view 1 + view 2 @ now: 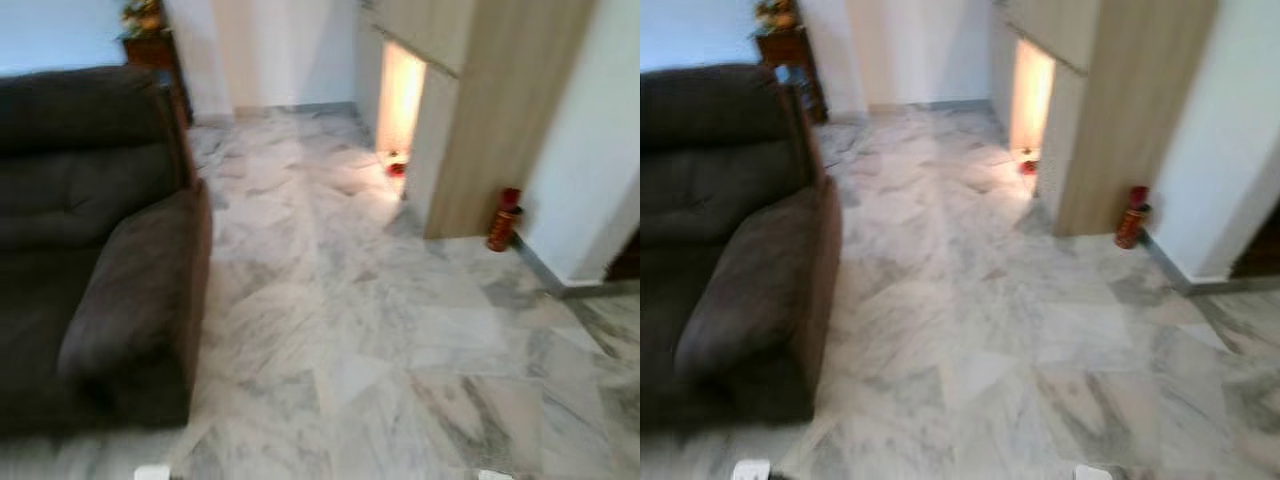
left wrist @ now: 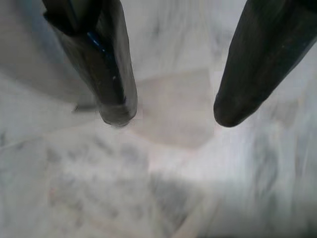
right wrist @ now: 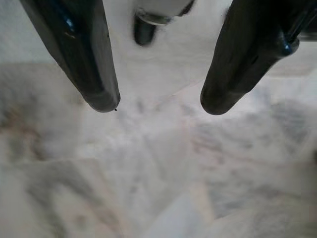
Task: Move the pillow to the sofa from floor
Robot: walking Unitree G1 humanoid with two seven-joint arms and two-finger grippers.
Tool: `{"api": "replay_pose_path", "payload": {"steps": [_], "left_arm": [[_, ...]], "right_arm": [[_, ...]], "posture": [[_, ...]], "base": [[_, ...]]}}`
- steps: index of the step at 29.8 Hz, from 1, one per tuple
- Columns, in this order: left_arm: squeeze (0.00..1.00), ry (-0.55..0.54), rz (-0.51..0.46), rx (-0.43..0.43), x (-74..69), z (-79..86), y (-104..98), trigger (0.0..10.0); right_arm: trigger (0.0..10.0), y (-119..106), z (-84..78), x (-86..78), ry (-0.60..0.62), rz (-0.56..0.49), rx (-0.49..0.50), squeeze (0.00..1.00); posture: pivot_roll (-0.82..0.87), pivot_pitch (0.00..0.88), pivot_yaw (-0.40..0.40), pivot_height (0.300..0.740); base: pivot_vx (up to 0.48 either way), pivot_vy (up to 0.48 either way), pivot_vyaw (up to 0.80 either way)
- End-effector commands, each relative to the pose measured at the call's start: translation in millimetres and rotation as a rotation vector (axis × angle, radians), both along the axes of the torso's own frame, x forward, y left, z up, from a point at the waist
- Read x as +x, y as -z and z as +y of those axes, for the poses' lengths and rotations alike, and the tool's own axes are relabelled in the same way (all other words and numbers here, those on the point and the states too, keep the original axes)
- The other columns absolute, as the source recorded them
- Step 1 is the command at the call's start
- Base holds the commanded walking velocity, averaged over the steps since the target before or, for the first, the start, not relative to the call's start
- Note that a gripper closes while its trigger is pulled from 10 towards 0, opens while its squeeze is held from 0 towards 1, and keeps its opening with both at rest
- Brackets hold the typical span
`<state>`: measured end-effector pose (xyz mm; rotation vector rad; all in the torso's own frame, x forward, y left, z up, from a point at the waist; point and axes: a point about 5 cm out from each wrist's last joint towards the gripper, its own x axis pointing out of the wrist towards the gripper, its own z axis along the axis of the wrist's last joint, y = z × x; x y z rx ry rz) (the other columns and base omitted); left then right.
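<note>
In the left eye view, a dark brown sofa [image 1: 90, 250] stands at the left side, with its wide padded armrest [image 1: 135, 290] turned toward the camera. The grey-white marble floor [image 1: 350, 330] takes the middle and right of the picture. Further back, a wooden cabinet [image 1: 480, 110] stands against the white wall, and a warm light shines from the opening [image 1: 400, 95] beside it. A small red object [image 1: 397, 167] lies on the floor at this opening. A red cylinder [image 1: 504, 220], maybe a fire extinguisher, stands at the foot of the cabinet. Behind the sofa there is a dark wooden side table [image 1: 155, 55] with a plant on it. I cannot find the pillow on the visible floor or on the sofa. The picture is a little blurred.

The right eye view gives the same room, slightly shifted.

In the left wrist view, the left gripper [image 2: 168, 116] hangs over the marble floor. Its 2 black fingers [image 2: 111, 74] are spread wide apart and hold nothing.

In the right wrist view, the right gripper [image 3: 158, 106] also points down to the floor, with 2 fingers [image 3: 89, 64] well apart and nothing between them. A dark and white rounded part [image 3: 153, 20] shows beyond them; I cannot tell what it is.
</note>
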<state>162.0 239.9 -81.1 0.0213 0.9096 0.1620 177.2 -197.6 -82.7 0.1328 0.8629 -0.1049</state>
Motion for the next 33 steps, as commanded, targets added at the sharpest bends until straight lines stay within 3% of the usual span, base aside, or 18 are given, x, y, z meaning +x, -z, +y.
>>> {"api": "replay_pose_path", "payload": {"steps": [1,15,33], "left_arm": [[0.0,-0.007,0.0,-0.003,-0.2,0.4,0.0,10.0],[0.0,-0.001,-0.005,-0.002,3.3,-2.7,-0.6,10.0],[0.0,0.015,-0.008,0.002,6.5,-5.3,-1.2,10.0]], "right_arm": [[10.0,1.2,-7.2,-5.0,0.018,0.012,-0.01,0.0],[10.0,1.3,-6.5,-4.6,0.06,0.011,0.017,0.0],[10.0,2.0,-3.8,-5.3,0.058,0.011,0.031,0.0]], "posture": [[-0.07,0.039,0.006,0.74],[-0.06,0.051,0.007,0.74],[-0.06,0.053,0.012,0.74]], "base": [[0.0,0.0,0.8],[0.0,0.0,0.11],[0.0,0.328,0.0]]}}
